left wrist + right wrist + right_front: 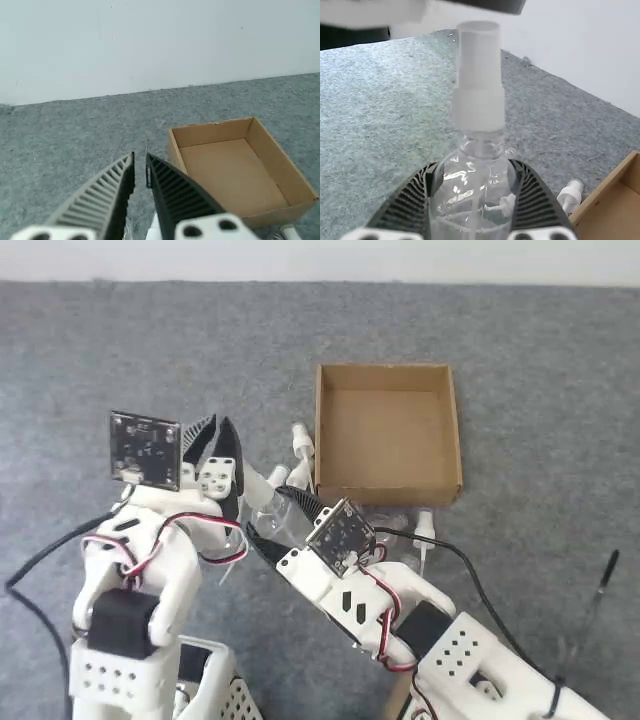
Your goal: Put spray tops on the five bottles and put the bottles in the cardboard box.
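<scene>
Grey carpet (520, 360) all over, and the cardboard box (385, 367) has no bottles in it yet. Right gripper (475, 170) is clamped round a clear bottle (472, 210) at the box's 8 o'clock, with a spray top (478, 75) sitting on its neck. Left gripper (140, 160) is open just a crack, with nothing in it. One loose top (301, 443) lies at the box's 9 o'clock, another top (424, 530) at its 6. I'd guess one's capped, four to go, and all the boxing's left.
</scene>
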